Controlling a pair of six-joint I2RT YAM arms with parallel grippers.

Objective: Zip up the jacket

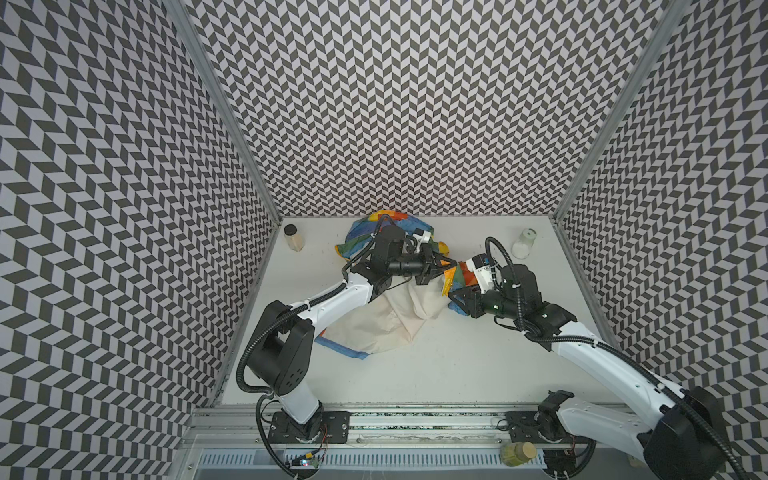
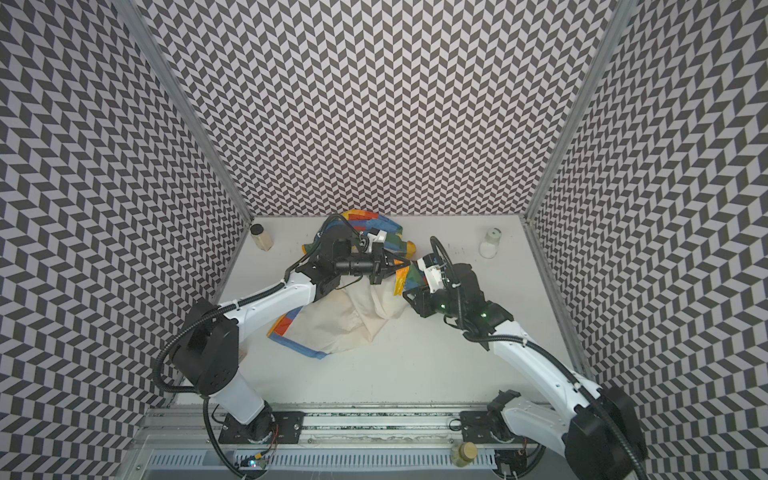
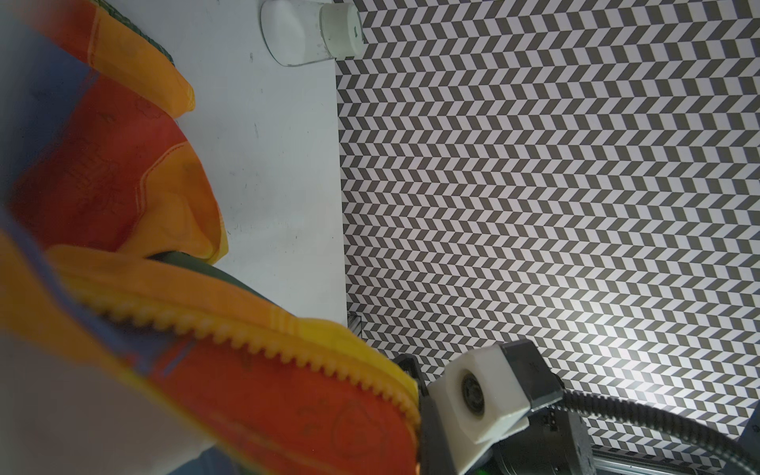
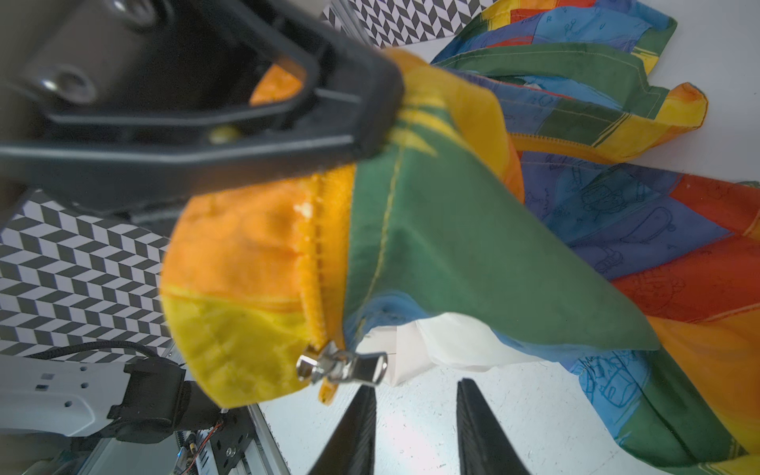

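Observation:
The rainbow-striped jacket (image 1: 386,316) (image 2: 332,324) lies crumpled mid-table with its cream lining up; its front edge is lifted between the arms. My left gripper (image 1: 451,262) (image 2: 405,262) (image 4: 382,115) is shut on the jacket's orange-green fabric beside the top of the zipper strip (image 4: 320,255). In the left wrist view the jacket (image 3: 103,164) and the yellow zipper teeth (image 3: 246,341) hide the jaws. My right gripper (image 1: 451,297) (image 2: 405,295) (image 4: 415,411) is open and holds nothing. The silver zipper pull (image 4: 341,366) hangs just beyond one of its fingertips (image 4: 362,407).
A black-lidded jar (image 1: 293,237) (image 2: 262,237) stands at the back left. At the back right stands a white-lidded bottle (image 1: 524,244) (image 2: 490,243) (image 3: 312,33). Another jar (image 1: 517,453) (image 2: 463,453) sits on the front rail. Patterned walls enclose three sides.

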